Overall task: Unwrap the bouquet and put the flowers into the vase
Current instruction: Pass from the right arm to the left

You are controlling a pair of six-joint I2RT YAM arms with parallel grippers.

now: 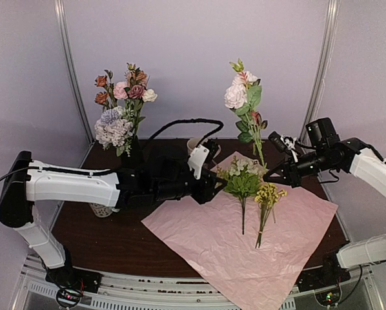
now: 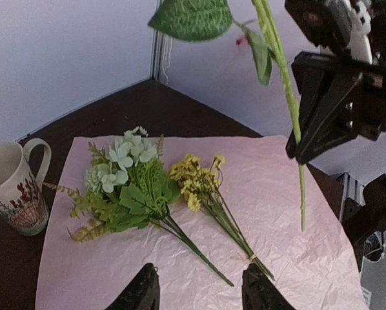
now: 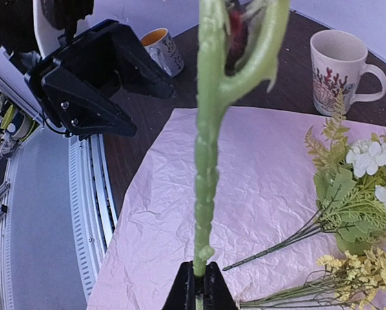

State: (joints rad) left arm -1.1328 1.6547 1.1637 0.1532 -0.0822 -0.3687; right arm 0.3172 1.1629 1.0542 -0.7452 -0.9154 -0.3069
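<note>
Paper (image 1: pixel 296 239) of crinkled lilac-pink lies open and flat on the dark tabletop (image 1: pixel 102 239), one corner hanging over the near edge. Two bunches of the flowers lie on it side by side, stems toward the near edge: a green-and-white sprig (image 1: pixel 243 177) with fern leaves and, just to its right, a yellow sprig (image 1: pixel 268 194).

The right pincer (image 3: pixel 200 284) is clamped on the lower end of a pink-bloom stem (image 1: pixel 235 97) and holds it almost upright in the air above the far part of the paper. Its pale pink head and green leaves stand well above the two lying sprigs, and the stem's foot hangs clear of the sheet.

The left pincer (image 2: pixel 201 271) hovers high over the left side of the paper, pointing at the green-and-white sprig. Its fingers stand apart with nothing between them.

The vase (image 1: pixel 135 154), a tall black cylinder, stands at the back left of the tabletop, behind the left arm. It carries a bunch of blooms (image 1: pixel 119 116): lavender, pink, white and orange-red.

A cream mug (image 2: pixel 15 190) with a red plant pattern stands just off the paper's far left edge. An orange-lined mug (image 3: pixel 162 51) stands on the left part of the tabletop, beneath the left arm.
</note>
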